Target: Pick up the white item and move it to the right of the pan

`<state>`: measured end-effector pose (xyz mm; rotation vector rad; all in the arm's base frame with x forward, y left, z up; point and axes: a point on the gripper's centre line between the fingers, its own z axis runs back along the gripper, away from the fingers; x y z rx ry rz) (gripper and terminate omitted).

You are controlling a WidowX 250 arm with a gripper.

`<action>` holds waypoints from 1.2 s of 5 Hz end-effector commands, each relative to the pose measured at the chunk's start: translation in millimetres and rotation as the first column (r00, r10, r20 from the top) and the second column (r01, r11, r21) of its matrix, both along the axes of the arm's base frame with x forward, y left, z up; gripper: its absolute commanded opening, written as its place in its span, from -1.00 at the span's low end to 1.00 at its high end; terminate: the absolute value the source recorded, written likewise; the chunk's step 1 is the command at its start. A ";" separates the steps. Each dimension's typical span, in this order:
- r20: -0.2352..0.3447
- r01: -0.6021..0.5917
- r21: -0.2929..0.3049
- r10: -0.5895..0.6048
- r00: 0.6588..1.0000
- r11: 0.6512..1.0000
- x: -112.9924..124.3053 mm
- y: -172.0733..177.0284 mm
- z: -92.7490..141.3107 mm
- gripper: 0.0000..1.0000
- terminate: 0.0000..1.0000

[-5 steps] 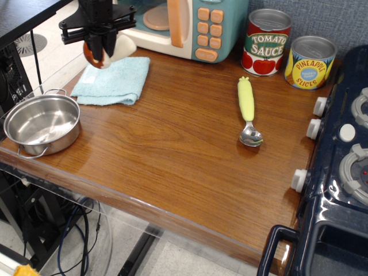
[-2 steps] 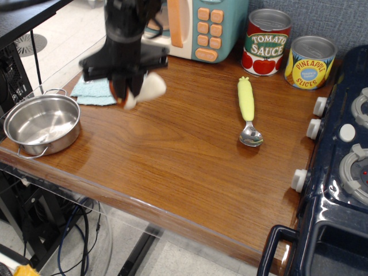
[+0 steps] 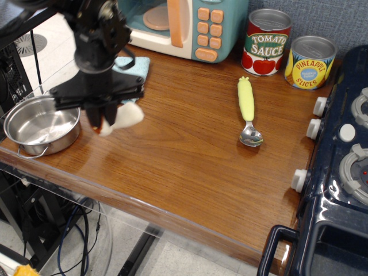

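The gripper (image 3: 103, 118) is hanging just right of the pan (image 3: 41, 123), its jaws closing on the white item (image 3: 125, 117). The toy's pale stem is sticking out to the right of the fingers; its cap is mostly hidden, and it is seemingly being held just above the wooden table (image 3: 190, 155), though motion blur makes that uncertain. Behind the arm, a light-blue cloth (image 3: 135, 65) is peeking out. A yellow-handled spoon (image 3: 248, 110) is lying well apart to the right.
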<state>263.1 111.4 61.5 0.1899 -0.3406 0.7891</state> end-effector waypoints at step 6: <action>-0.041 0.111 -0.037 -0.113 0.993 0.993 -19.9 1.2 2.3 1.00 -1.00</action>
